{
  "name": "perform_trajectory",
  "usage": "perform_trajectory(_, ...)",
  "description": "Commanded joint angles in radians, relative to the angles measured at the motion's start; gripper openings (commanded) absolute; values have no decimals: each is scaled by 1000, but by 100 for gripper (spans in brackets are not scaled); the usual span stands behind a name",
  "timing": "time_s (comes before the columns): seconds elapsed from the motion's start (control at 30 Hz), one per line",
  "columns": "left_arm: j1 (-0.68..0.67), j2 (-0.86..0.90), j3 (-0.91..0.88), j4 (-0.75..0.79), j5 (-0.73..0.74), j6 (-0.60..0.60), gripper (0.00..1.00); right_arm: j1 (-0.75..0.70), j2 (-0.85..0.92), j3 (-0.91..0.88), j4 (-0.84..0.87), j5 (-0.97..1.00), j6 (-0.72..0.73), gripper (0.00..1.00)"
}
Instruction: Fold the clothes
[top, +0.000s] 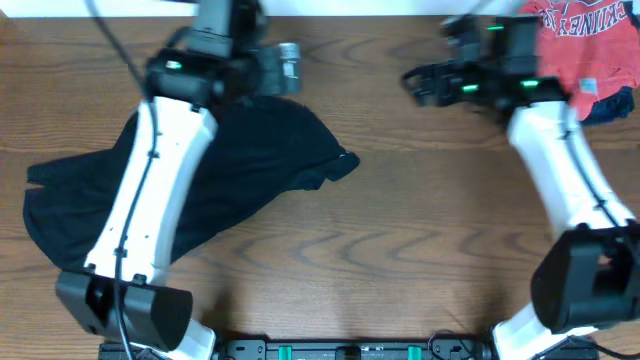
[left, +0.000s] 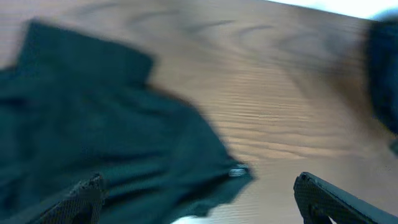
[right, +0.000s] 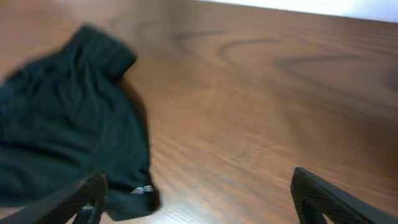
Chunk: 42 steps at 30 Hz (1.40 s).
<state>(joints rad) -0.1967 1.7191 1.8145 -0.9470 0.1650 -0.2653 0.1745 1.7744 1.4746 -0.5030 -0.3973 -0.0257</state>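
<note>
The clothes, one black garment, lie rumpled across the left half of the wooden table, with one corner pointing right. In the left wrist view the black garment fills the left side and shows a small white logo at its edge. My left gripper hovers over the garment's far edge; in its own view the left gripper is open wide and holds nothing. My right gripper sits to the right of the cloth, off it. The right gripper is open too, with the garment beside its left finger.
A red shirt with white lettering lies at the far right corner, with a navy garment just in front of it. Bare wooden table stretches between the black garment and the right arm. Both arm bases stand at the near edge.
</note>
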Motion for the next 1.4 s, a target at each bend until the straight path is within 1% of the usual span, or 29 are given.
perform_trajectory(0.0,85,0,7,-46,-93,2,98,124,14,16,-3,240,-20,95)
perform_trajectory(0.1,150,0,7,-85,-219,2,98,214,63,16,0,286,-20,94)
perform_trajectory(0.17,195,0,7,-107,-257,2,98,260,107,16,1,320,-19,93)
perform_trajectory(0.37,290,0,7,-152,-264,11,98,323,226,16,-3,348,-20,90)
perform_trajectory(0.5,328,0,2,-176,-264,13,98,341,271,16,-21,345,-21,84)
perform_trajectory(0.67,338,0,-15,-178,-264,17,98,356,288,16,-50,345,-18,77)
perform_trajectory(0.83,338,0,-26,-178,-264,18,98,357,291,3,-92,344,22,69)
perform_trajectory(1.0,338,0,-26,-178,-264,28,98,362,293,-14,-116,330,56,59)
perform_trajectory(1.1,338,0,-26,-178,-264,28,98,366,294,-16,-115,324,80,56)
perform_trajectory(1.27,338,0,-26,-182,-263,28,98,385,314,-16,-110,318,81,56)
perform_trajectory(1.37,338,0,-26,-190,-263,28,98,392,335,-16,-92,319,109,51)
